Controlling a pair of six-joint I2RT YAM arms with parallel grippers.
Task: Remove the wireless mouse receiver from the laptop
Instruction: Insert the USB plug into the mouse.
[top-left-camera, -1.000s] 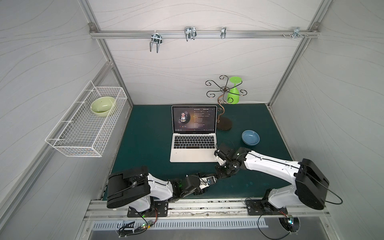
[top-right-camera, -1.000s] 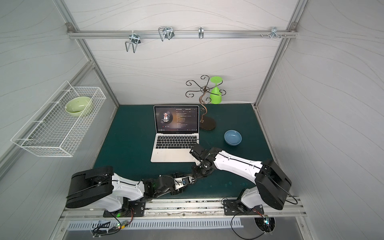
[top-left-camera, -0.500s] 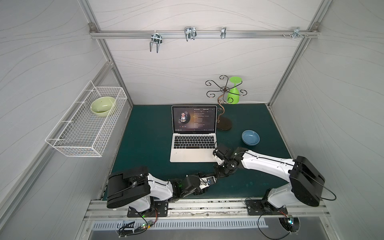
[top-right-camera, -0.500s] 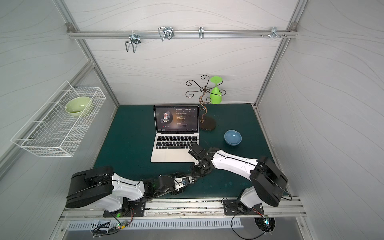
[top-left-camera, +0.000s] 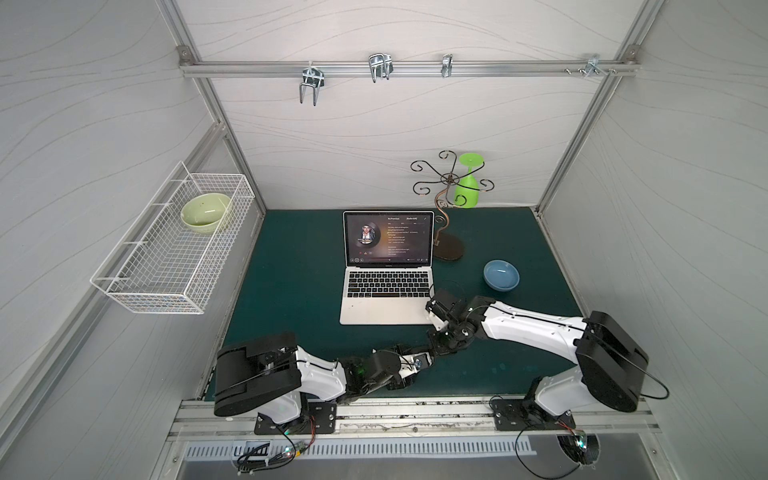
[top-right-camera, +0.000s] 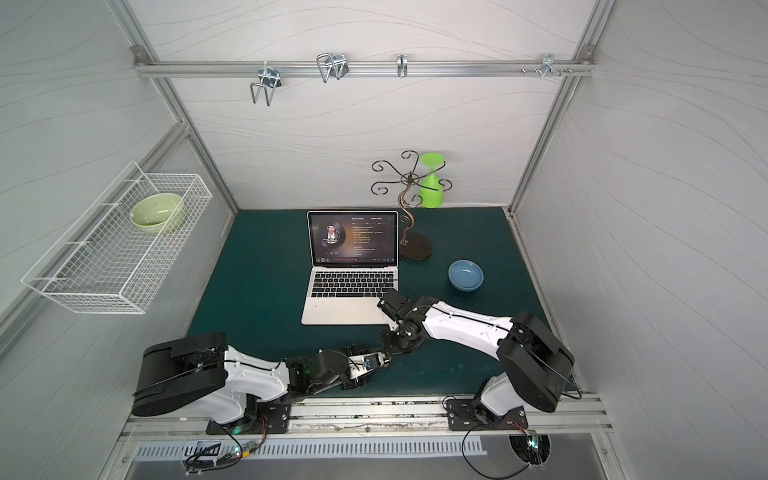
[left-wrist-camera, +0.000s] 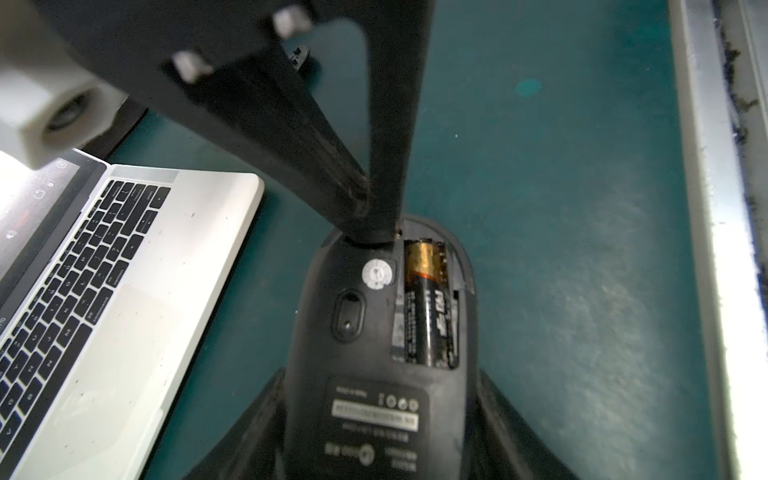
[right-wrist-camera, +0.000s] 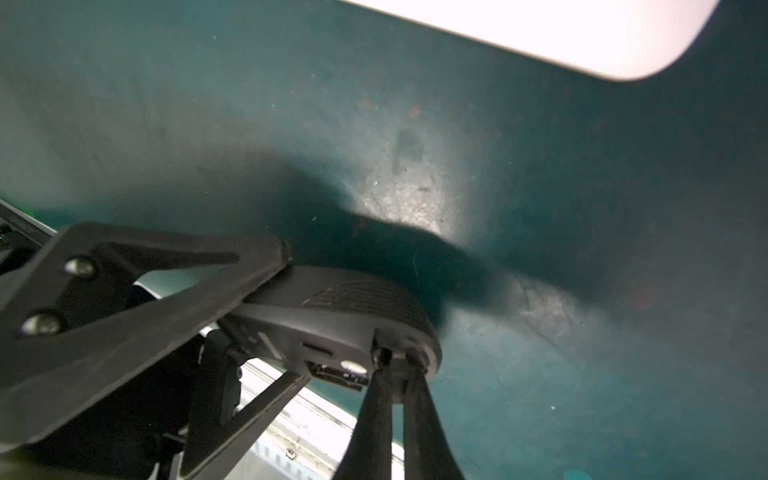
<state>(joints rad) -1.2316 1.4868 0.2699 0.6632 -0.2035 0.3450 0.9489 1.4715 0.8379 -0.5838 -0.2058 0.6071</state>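
Left wrist view: left jaws part-open, tight on upturned mouse (left-wrist-camera: 374, 332); right jaws together at its end.

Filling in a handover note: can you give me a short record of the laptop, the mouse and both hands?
laptop: open, screen lit, on the mat
mouse: underside up, cover off, battery showing
left hand: gripping the mouse by its sides
right hand: shut, tips at the end of the mouse, beside the battery
receiver: too small to make out
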